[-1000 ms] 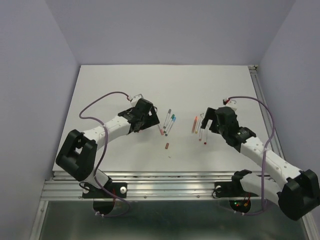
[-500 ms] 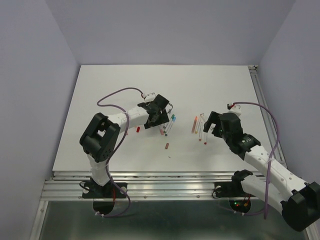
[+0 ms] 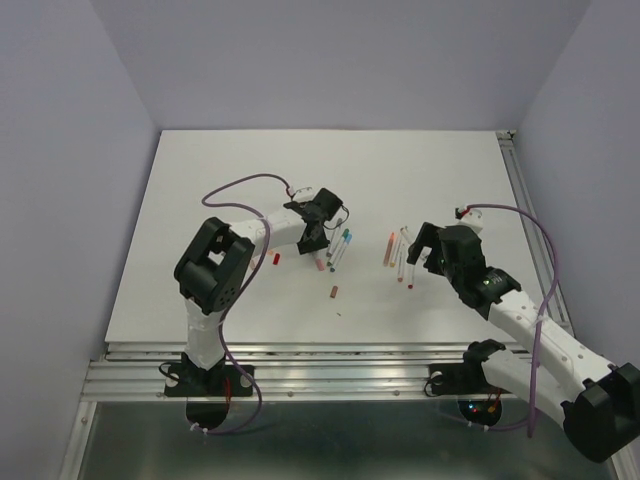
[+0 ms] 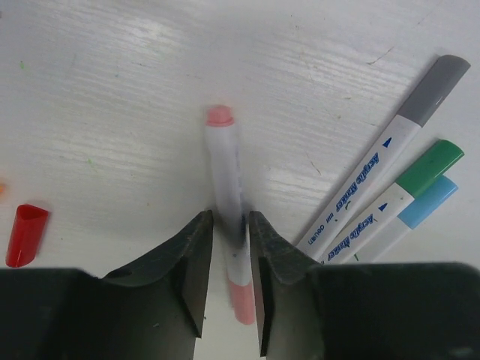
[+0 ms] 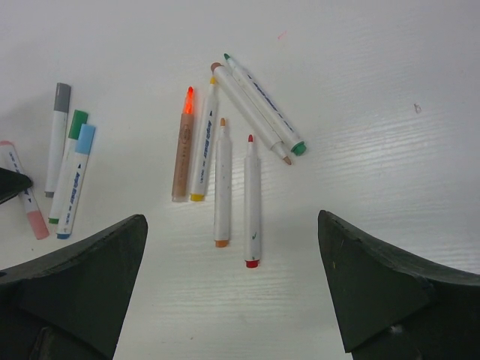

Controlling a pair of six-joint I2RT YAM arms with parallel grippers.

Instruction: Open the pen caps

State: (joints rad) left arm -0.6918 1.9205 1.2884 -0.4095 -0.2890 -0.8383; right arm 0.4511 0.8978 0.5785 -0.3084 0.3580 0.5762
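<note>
Your left claw (image 4: 230, 217) pinches the pink pen (image 4: 225, 157) by its barrel; the right claw (image 5: 232, 217) gapes wide, empty. Lift carelessly and the pen could swivel or slip free.

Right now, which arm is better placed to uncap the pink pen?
Left. The left pincer clamps the pink pen by its barrel, while the right pincer hangs open above the uncapped pens, away from it.
</note>
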